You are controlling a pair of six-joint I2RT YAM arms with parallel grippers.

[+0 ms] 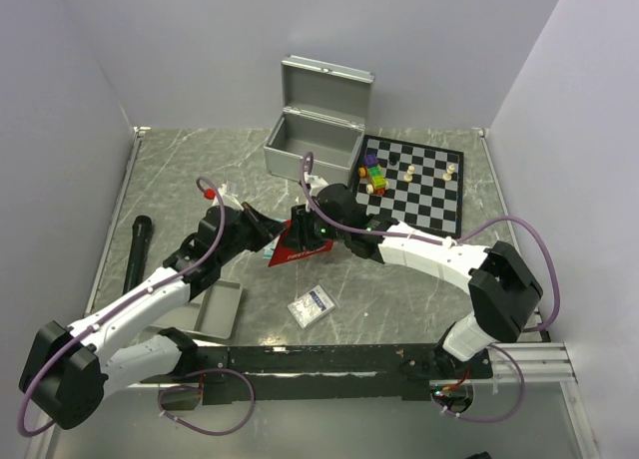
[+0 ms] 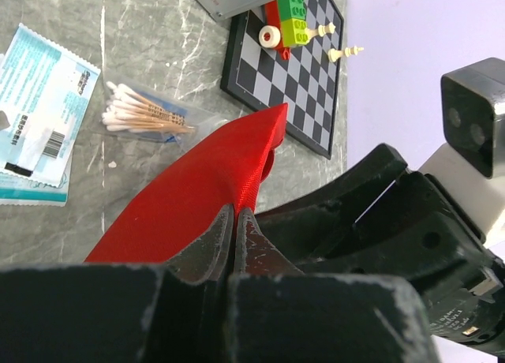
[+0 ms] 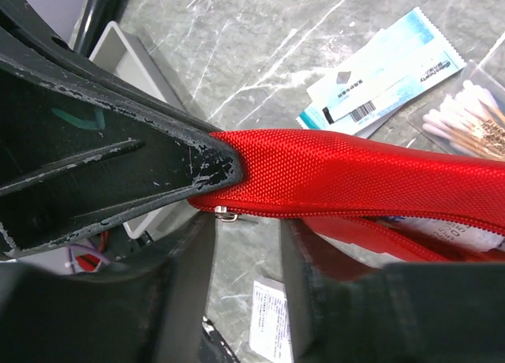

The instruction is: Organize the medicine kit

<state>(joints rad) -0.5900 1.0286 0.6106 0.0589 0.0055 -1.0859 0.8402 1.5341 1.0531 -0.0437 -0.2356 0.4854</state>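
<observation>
1. At the lower left of the overhead view, a grey tray (image 1: 220,311) sits beside the left arm. It has no part in the step and is best left alone.
2. Just left of centre, the left gripper (image 2: 234,225) is pressed together on a fold at one end of the red pouch (image 2: 189,189). The pouch hangs between the two arms in the middle of the table. This grip probably serves as the anchor, so it should stay firm and level.
3. At that same end, in the right wrist view, the small zipper pull (image 3: 227,215) hangs just under the pouch edge. The right gripper (image 3: 246,245) is spread, with one finger on each side of the pull and neither touching it.
4. The step in hand looks like opening the zip. The right gripper should centre on the tab and close on the metal alone, not on cloth. It should then draw along the zip line toward the right of the frame, keeping the fabric taut.
5. Further right, blue-and-white packets (image 3: 379,71) and a bag of cotton swabs (image 3: 473,118) lie on the table under the pouch. A low or jerky pull could sweep them away.
</observation>
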